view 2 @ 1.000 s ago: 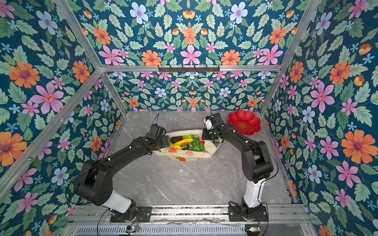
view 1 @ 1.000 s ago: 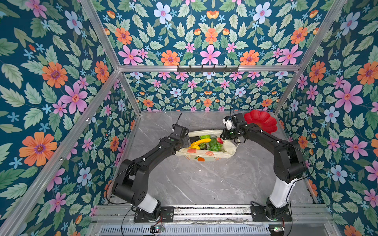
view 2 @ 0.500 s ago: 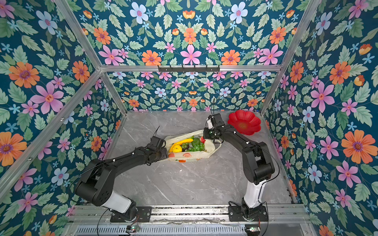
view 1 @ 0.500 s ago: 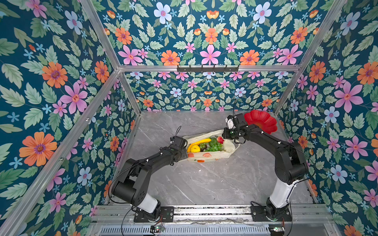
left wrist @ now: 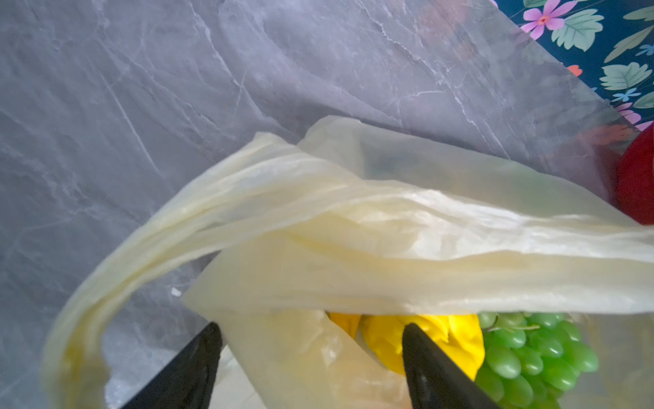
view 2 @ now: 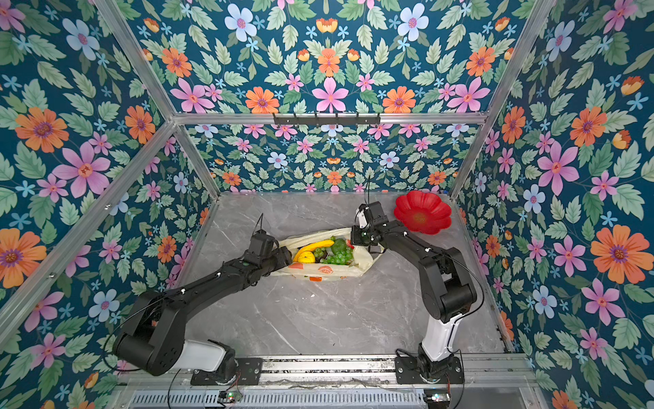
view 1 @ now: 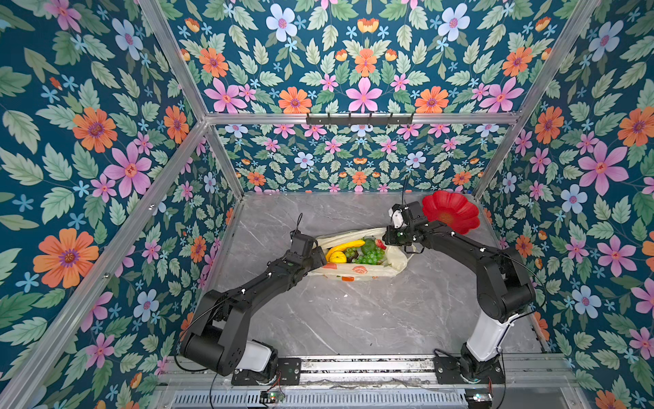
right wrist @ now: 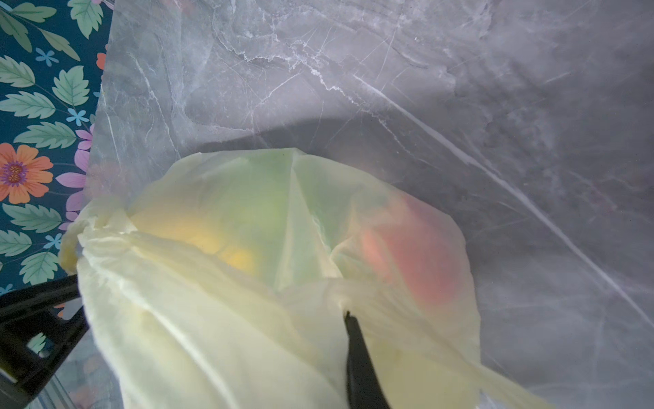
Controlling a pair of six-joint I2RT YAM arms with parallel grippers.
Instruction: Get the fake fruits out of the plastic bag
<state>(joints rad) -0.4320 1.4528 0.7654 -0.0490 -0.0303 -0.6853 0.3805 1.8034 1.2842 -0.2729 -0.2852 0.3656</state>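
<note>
While pinching the rim of the plastic bag (view 1: 396, 260) nearest the red plate (view 1: 449, 212) with closed right fingers (right wrist: 357, 354), likely propping its mouth; opposite, poised with left fingers (left wrist: 428, 357) parted, empty, at fake fruits (view 1: 368, 255) inside.

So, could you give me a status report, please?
Right jaws shut on plastic bag. Left jaws open, bag film between them. Fake fruits inside.

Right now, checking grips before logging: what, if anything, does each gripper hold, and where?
The right gripper is shut on the bag, pinching bunched plastic at its mouth's edge. The left gripper holds nothing: jaws open around a loose flap.
</note>
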